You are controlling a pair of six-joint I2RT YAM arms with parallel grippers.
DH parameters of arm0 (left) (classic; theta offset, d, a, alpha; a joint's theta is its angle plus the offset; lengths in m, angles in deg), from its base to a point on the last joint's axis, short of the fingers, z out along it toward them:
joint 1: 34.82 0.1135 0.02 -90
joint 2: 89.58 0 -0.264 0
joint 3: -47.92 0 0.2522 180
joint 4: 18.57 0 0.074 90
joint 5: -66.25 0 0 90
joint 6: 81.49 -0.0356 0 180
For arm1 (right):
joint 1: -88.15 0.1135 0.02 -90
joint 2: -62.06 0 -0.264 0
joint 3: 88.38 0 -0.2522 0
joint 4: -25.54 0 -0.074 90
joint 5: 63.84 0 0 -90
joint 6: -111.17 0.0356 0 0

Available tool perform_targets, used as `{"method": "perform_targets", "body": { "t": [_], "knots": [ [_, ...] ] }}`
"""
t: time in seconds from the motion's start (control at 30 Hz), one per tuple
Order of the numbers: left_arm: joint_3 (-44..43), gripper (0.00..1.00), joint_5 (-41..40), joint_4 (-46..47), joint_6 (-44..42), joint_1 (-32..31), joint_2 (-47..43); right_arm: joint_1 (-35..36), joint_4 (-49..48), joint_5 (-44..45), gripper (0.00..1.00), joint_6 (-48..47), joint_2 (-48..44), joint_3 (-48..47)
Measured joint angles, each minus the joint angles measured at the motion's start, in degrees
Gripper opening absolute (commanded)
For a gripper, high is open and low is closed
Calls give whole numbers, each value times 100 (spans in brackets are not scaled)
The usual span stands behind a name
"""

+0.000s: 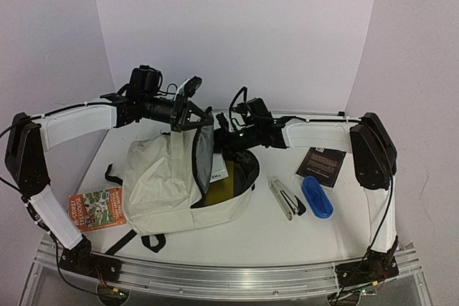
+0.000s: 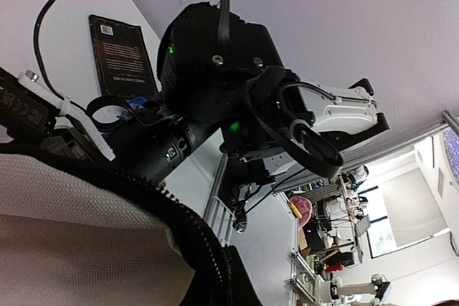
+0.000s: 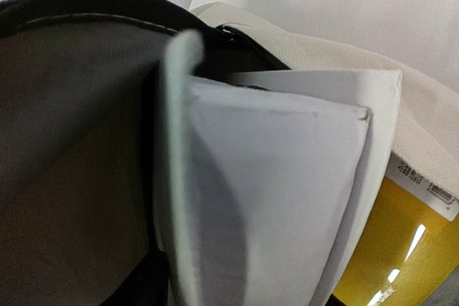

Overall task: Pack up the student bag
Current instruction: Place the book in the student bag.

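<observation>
The student bag [image 1: 161,180], cream with black straps, lies at the table's middle left, its mouth facing right. My left gripper [image 1: 188,116] is shut on the bag's upper flap and holds it raised; the left wrist view shows the black zip edge [image 2: 179,223] and cream outer fabric. My right gripper [image 1: 224,142] is at the bag's mouth, its fingertips hidden. A white book [image 3: 272,191] fills the right wrist view, standing against the dark lining [image 3: 72,141]. A yellow item [image 1: 229,188] lies inside the bag.
A black book [image 1: 320,166], a blue case [image 1: 316,196] and a white and black tool [image 1: 285,198] lie to the right of the bag. A colourful book [image 1: 97,209] lies at the left, by the left arm's base.
</observation>
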Motion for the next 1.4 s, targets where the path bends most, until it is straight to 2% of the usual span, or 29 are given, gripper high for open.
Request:
{"method": "perform_targets", "body": {
  "t": [0.2,0.3,0.43,0.63,0.87,1.03,1.27,1.4],
  "knots": [
    [9,0,-508,-454,-320,62,-257,18,292,994,83,-332,-168,231],
    [17,0,-629,-631,-382,159,-484,18,647,1641,85,-549,-613,541],
    [17,0,-711,-752,-467,258,-604,16,862,2164,80,-729,-1318,827],
    [17,0,-716,-824,-480,258,-604,32,845,2253,71,-797,-1749,1052],
    [17,0,-705,-825,-478,258,-602,275,982,2239,68,-707,-1353,1243],
    [17,0,-699,-824,-482,258,-593,437,1038,2140,59,-655,-1085,1237],
    [15,0,-568,-789,-476,258,-493,653,1052,2012,49,-689,-642,814],
    [5,0,-420,-712,-462,258,-354,771,713,1803,46,-684,-419,564]
  ]
}}
